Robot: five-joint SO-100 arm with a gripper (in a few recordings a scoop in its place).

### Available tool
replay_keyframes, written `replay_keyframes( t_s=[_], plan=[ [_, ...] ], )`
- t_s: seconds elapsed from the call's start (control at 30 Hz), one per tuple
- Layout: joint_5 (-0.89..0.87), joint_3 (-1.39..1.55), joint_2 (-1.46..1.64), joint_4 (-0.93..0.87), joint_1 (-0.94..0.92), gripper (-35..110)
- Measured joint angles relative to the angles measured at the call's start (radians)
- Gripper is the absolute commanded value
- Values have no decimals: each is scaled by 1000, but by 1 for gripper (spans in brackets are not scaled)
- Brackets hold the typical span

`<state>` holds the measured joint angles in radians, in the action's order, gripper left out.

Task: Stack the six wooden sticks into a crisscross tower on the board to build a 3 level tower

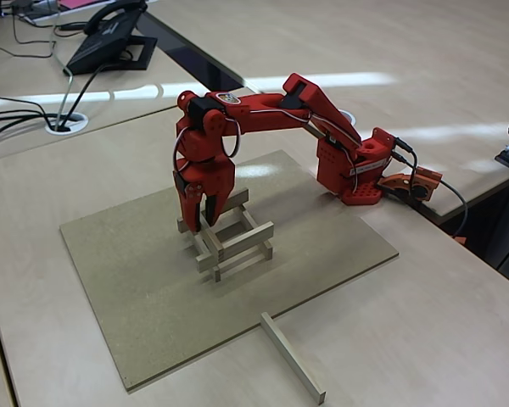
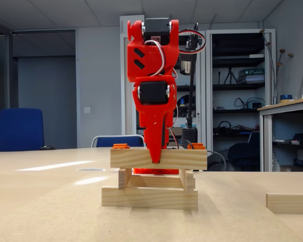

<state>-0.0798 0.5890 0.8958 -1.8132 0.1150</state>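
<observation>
Leftmost in a fixed view, the board lay flat on the pale desk. On it stood the tower, two sticks below, two crossing them, and no top stick yet on its right side. Above the tower's left side, the red end effector pointed down, its fingers pinching another stick that lay at the top level. In another fixed view, that top stick sat level across the tower. Further right, a sixth stick rested on the desk, one end just beside the board's edge.
</observation>
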Motion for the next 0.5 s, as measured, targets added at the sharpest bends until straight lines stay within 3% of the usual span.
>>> replay_keyframes(
  t_s=[0.5],
  plan=[
    [-15, 9, 0, -11, 0, 18]
  ],
)
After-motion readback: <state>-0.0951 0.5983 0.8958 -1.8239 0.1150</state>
